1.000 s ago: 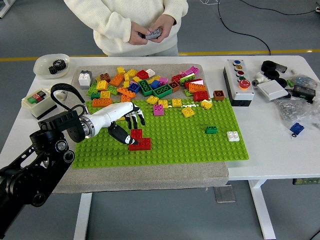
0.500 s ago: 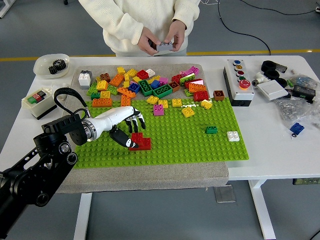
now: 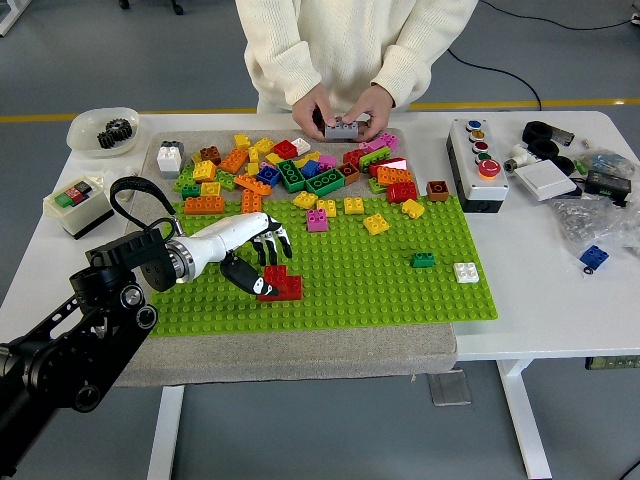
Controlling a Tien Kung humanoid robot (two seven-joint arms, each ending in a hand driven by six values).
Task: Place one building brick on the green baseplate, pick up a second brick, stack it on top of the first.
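Observation:
On the green baseplate (image 3: 400,290), left of its middle, two red bricks (image 3: 281,284) sit joined, the smaller one on the upper left of the larger. My left hand (image 3: 262,270) reaches in from the left and is curled around the smaller upper brick. Its thumb lies against the near left side and its fingers (image 3: 272,250) rest at the far edge. A loose pile of coloured bricks (image 3: 290,165) lies along the baseplate's far edge. My right arm is out of view.
A person at the far side holds a grey brick (image 3: 343,128) in both hands over the pile. Small green (image 3: 423,260) and white (image 3: 466,271) bricks sit on the plate's right. A button box (image 3: 476,163) stands right, a switch box (image 3: 72,203) and bowl (image 3: 102,130) left.
The person has shifted right and lowered the grey brick toward the pile. My left hand's fingers have come down slightly onto the red bricks, the smaller of which has moved down slightly onto the larger.

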